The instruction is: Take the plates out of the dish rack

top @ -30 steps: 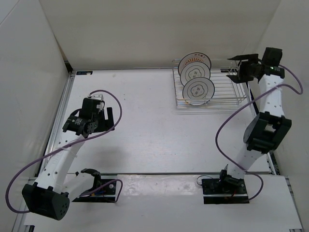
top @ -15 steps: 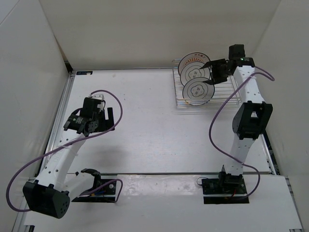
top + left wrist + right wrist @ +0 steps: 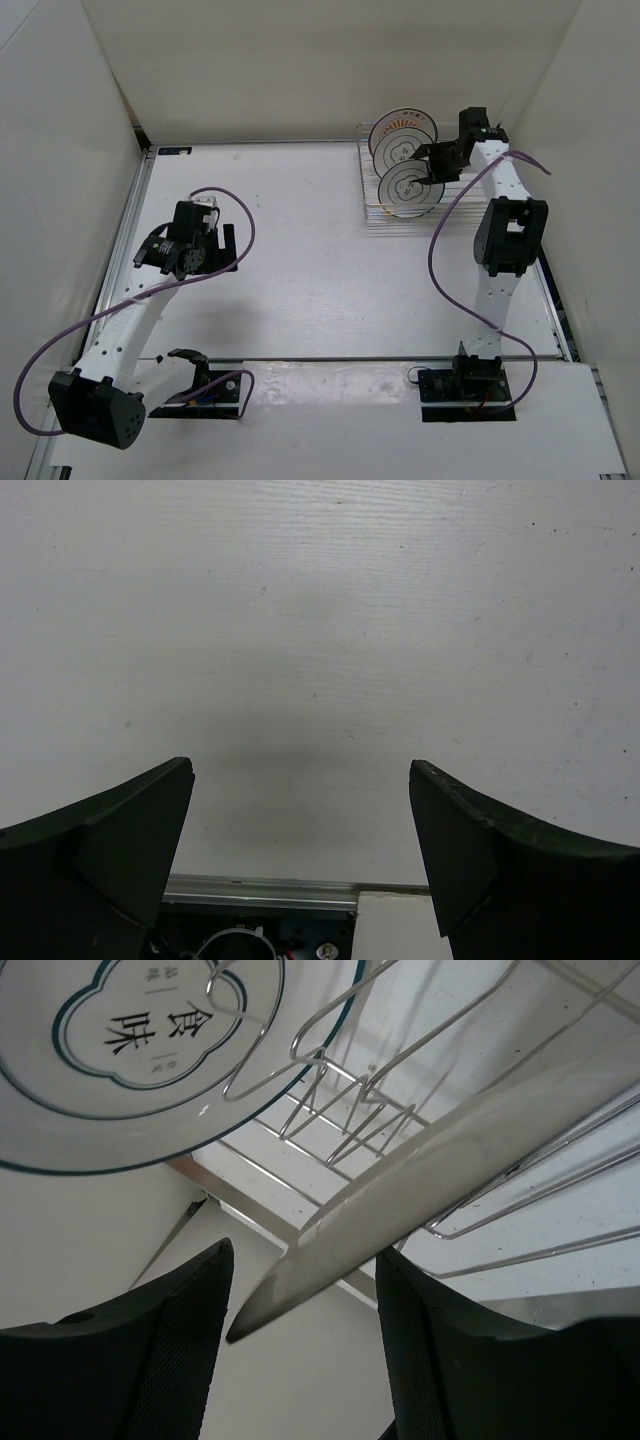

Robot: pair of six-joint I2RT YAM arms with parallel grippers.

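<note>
The dish rack (image 3: 380, 215) is sitting at the far right of the table (image 3: 300, 200), and all three plates are standing upright in its slots: the sunburst plate (image 3: 400, 122) at the back, the middle white plate (image 3: 398, 150) just in front of it, and the front white plate (image 3: 408, 188) nearest the arms. The right arm is reaching in over the rack from the right side, bringing the right gripper (image 3: 305, 1250) up against the right edges of the two white plates. In the right wrist view its fingers (image 3: 150, 1350) are standing apart, with a pale plate rim (image 3: 450, 1170) running diagonally down into the gap between them; neither finger is visibly pressing on it, and which plate it belongs to cannot be told. Beyond that rim, a flower-outlined plate face (image 3: 120, 1050) with dark characters at its centre is leaning among the wire bars (image 3: 350, 1120). The left gripper (image 3: 300, 765) is hanging over bare table on the left side, well apart from the rack, its jaws spread wide and holding nothing
</note>
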